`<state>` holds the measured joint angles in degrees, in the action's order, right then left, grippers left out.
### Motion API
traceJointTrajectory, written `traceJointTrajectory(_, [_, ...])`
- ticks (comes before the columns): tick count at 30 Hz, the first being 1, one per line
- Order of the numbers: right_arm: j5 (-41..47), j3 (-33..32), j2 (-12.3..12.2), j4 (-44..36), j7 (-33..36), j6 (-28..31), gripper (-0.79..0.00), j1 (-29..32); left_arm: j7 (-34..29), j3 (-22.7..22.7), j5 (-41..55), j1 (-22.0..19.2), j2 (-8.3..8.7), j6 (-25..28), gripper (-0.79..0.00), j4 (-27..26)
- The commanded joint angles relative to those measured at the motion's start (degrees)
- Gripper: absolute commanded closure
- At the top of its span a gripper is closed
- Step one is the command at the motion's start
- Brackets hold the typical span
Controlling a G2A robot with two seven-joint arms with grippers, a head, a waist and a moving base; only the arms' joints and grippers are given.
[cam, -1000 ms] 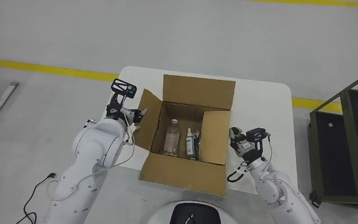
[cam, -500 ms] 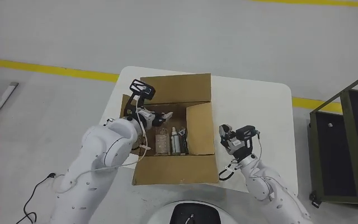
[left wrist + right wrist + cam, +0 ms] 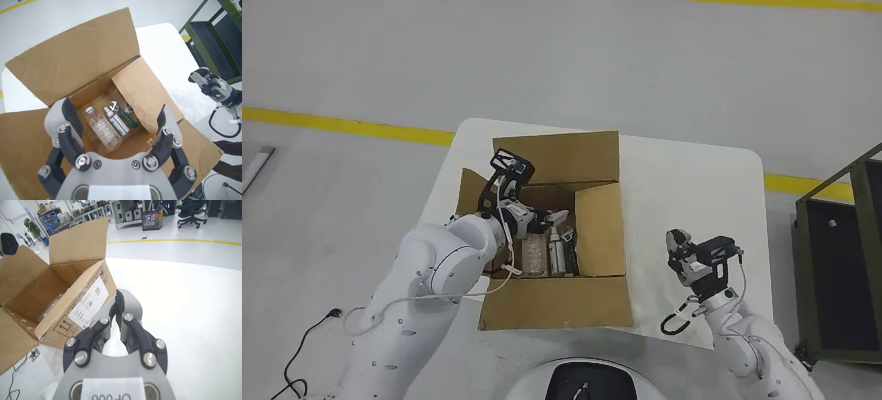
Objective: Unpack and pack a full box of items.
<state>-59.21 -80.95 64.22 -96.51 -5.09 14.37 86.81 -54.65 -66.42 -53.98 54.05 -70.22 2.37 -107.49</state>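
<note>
The box (image 3: 557,300) sits open, left of the middle of your white table (image 3: 692,170). Its far flap stands upright, its near flap is folded outward, and its right flap leans in over the opening.

Starting at the left, your left gripper (image 3: 115,106) hangs above the left part of the opening, over the contents. Its jaws are spread wide and it has hold of nothing.

On the floor of the box under it, the items lie side by side with their tops pointing to the far wall. Furthest left is a clear water bottle (image 3: 104,130) with a white cap. Touching its right side is a slim white tube (image 3: 117,121). Just right of that is a wrench (image 3: 125,118) with a green handle and its metal head at the far end. Beside the wrench head, a small shiny round thing (image 3: 129,109) shows partly from under the leaning right flap, and you cannot tell what it is.

Further right, outside the box and clear of its right wall, your right gripper (image 3: 118,294) is above bare tabletop. Its fingers are pressed together and carry nothing.

At the far right, off the table, a green rack (image 3: 842,270) stands on the floor.
</note>
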Motion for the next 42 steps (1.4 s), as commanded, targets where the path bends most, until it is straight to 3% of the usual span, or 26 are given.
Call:
traceJointTrajectory(1, [-1.6,1.6,0.2,0.9,-0.4,0.4,0.0,-0.4,2.0,0.0,3.1,1.4,-0.14,-0.2,-0.785,1.1])
traceJointTrajectory(6, [-5.3,6.5,0.9,3.9,-3.3,1.5,0.0,-2.1,5.2,0.7,13.3,1.9,-0.76,1.2,-0.785,7.5])
traceJointTrajectory(15, [-9.2,13.0,2.1,7.5,-6.9,1.5,0.0,-4.5,4.5,3.9,25.0,-2.6,-2.09,1.8,-0.785,21.1])
traceJointTrajectory(20, [-9.5,13.7,2.4,7.8,-7.6,2.0,0.0,-4.5,4.5,3.9,25.0,-2.6,-2.09,1.8,-0.785,21.1])
traceJointTrajectory(32, [-3.5,-1.5,0.9,-0.6,-5.4,-2.2,0.0,-1.0,5.8,3.9,25.7,-1.9,-2.14,2.2,-0.785,21.3])
traceJointTrajectory(35, [-3.1,-4.3,0.7,-2.6,-4.4,-2.3,0.0,-0.2,7.2,5.0,28.1,-2.1,-2.55,2.4,-0.785,24.7])
traceJointTrajectory(42, [-2.2,-7.0,0.6,-5.8,-3.3,-3.1,0.0,2.4,7.9,8.5,31.5,-7.2,-3.97,3.2,-0.785,36.0])
